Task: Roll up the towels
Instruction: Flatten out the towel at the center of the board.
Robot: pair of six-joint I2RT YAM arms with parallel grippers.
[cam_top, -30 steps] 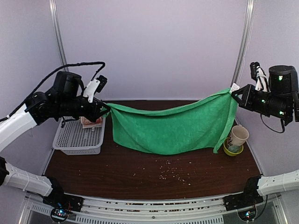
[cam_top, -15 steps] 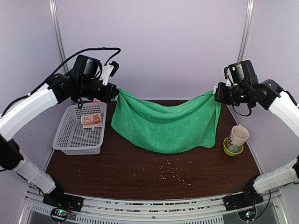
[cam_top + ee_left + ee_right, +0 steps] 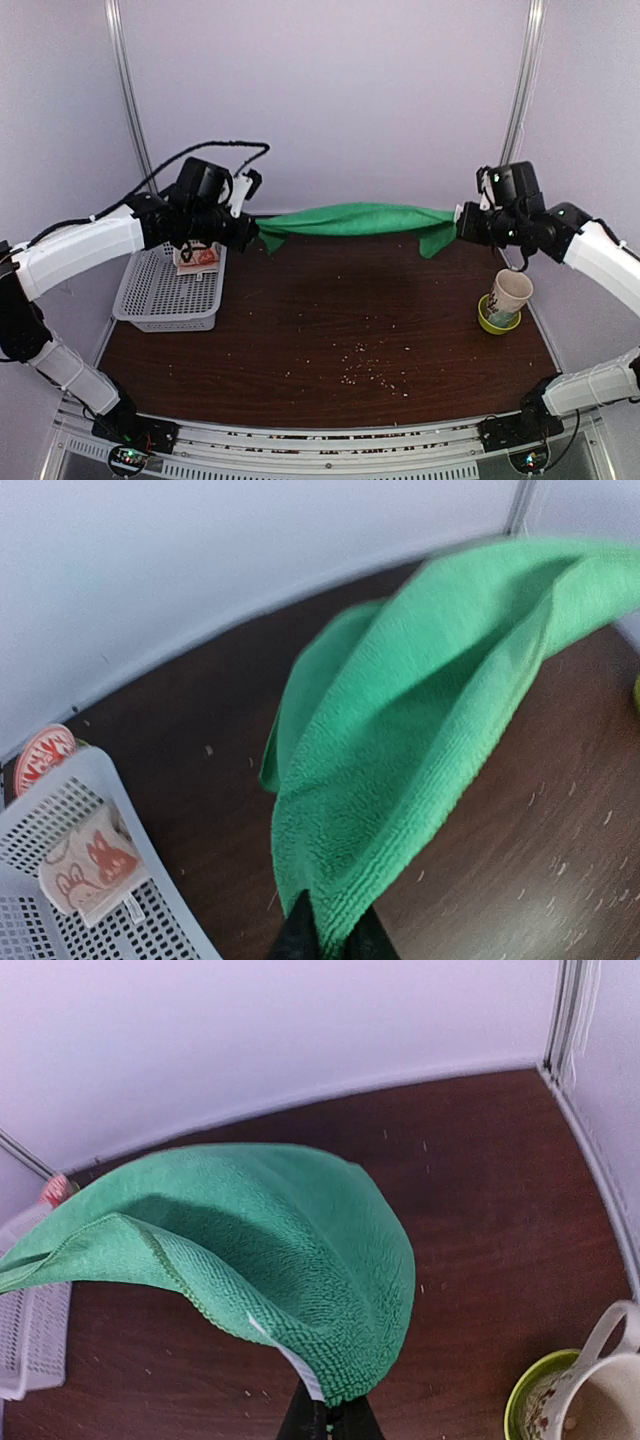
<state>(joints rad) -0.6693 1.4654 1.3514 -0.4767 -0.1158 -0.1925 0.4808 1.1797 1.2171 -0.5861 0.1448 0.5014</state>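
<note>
From above, the large plain bright green cloth towel (image 3: 350,217) hangs taut over the back of the dark wooden worktop (image 3: 330,330), one end in the left pincer (image 3: 252,232) and one in the right pincer (image 3: 462,225), likely to spread it flat for rolling. The left wrist view shows narrow jaws nipping one corner, with the small pinkish-beige cartoon-printed towel (image 3: 95,860) lying in a white mesh basket (image 3: 40,925). The right wrist view shows jaws clamped on the tagged corner.

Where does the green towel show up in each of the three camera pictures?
Top external: the green towel is a narrow band stretched across the upper middle.
Left wrist: it fills the centre and upper right.
Right wrist: it spreads over the centre and left.
Shared landmark: the white basket, on the left side in every view.
</note>
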